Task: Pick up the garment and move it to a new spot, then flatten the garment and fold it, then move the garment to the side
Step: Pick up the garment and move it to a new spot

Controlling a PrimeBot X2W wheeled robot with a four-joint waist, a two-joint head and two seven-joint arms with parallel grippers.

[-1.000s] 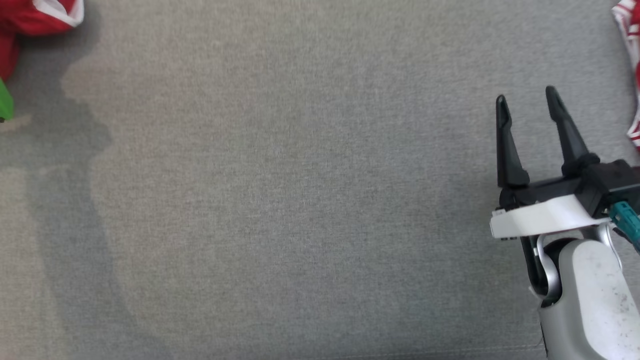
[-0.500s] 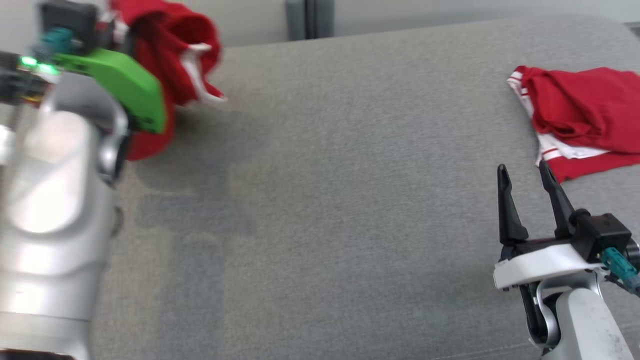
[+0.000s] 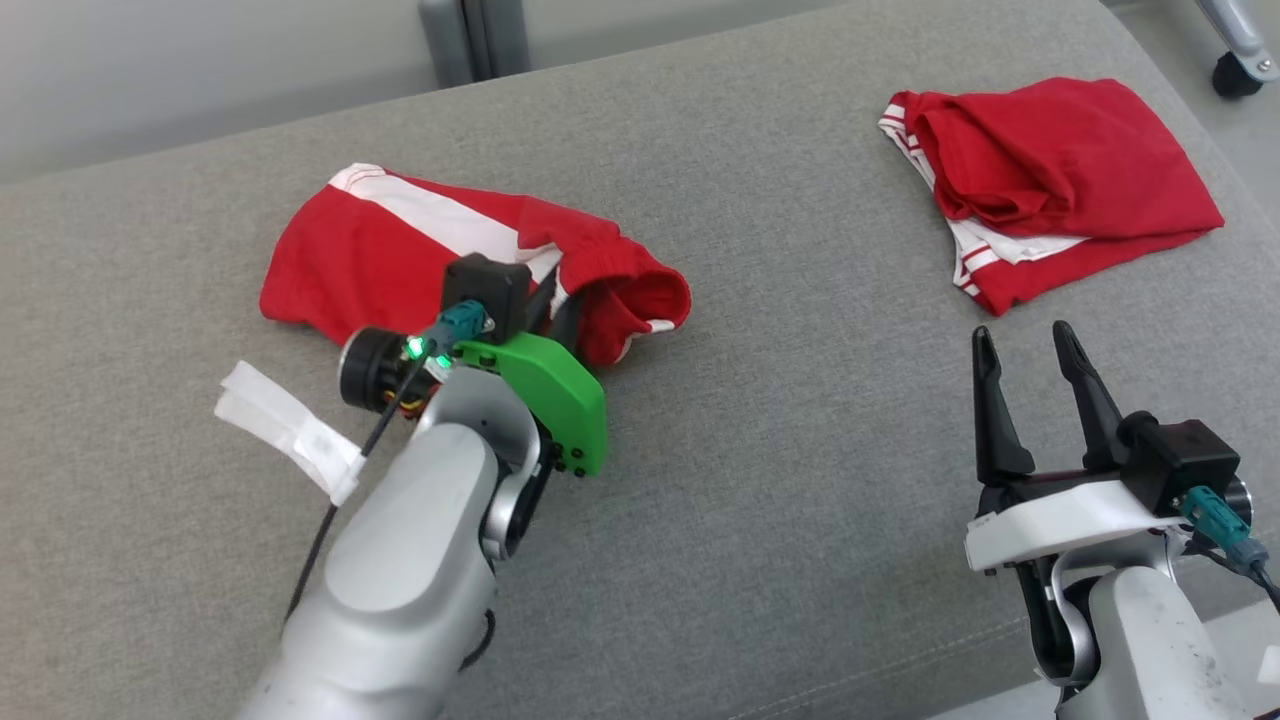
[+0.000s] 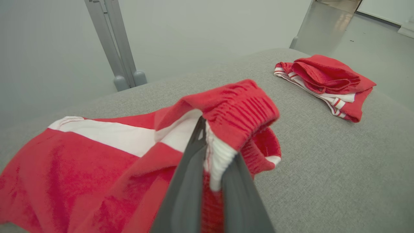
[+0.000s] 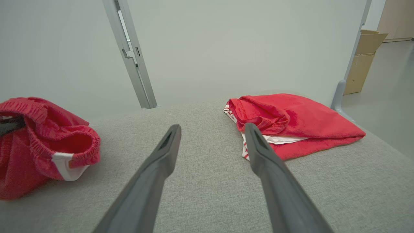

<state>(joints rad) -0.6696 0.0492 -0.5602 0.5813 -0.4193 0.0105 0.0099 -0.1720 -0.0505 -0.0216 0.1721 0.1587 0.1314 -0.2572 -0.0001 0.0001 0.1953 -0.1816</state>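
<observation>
a grey woven-fabric table (image 3: 800, 430) carries a crumpled red-and-white cloth garment (image 3: 380, 250) at left and a folded red cloth garment (image 3: 1050, 170) well apart at right. the left gripper (image 3: 556, 300) has its fingers pinched on the crumpled garment's waistband; the right gripper (image 3: 1022, 340) holds its fingers wide, empty.

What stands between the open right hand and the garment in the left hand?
Nothing visible: bare gray cushion separates the right hand from the red garment pinched in the left hand. The folded garment lies off that path.
</observation>
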